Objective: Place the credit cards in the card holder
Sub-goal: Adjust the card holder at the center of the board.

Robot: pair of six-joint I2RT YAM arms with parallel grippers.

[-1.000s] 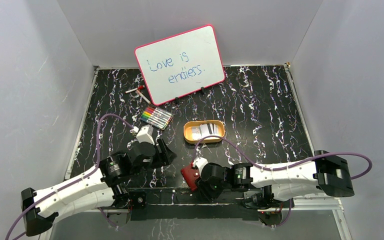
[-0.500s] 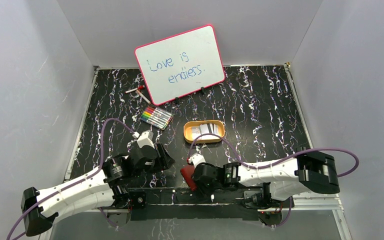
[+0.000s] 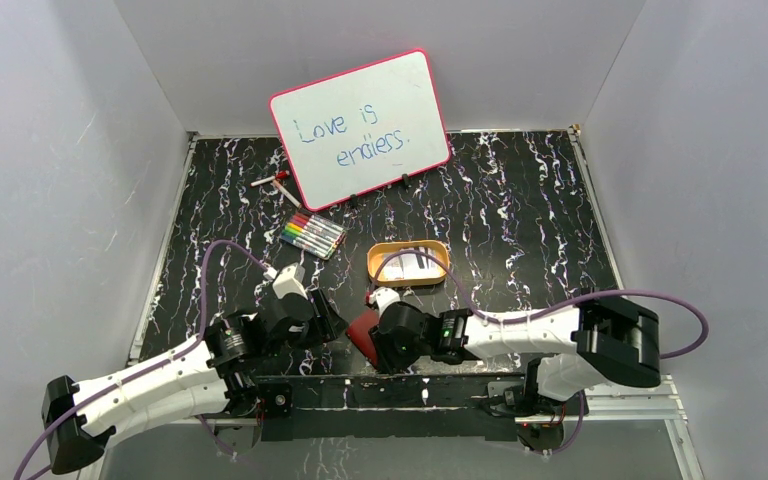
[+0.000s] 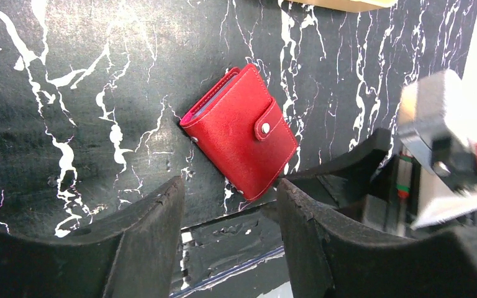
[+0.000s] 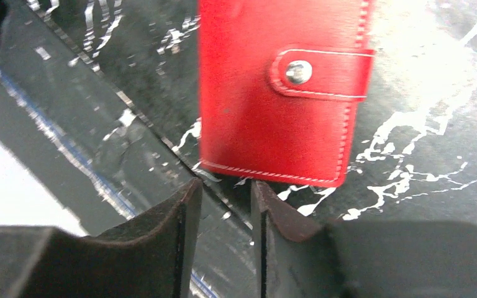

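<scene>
marbled table (image 3: pixel 520 200), card holder (image 5: pixel 273 93) just beyond right pincer (image 5: pixel 225 189)

The card holder (image 4: pixel 239 133) looks like stitched leather with a shiny metal snap (image 4: pixel 265 128).

My right gripper (image 5: pixel 226 188) has swung left, and the card holder (image 4: pixel 241 130) at its tip has slid left with it, ending closer to my left gripper (image 4: pixel 230 197), which has itself eased back a little toward my base
</scene>
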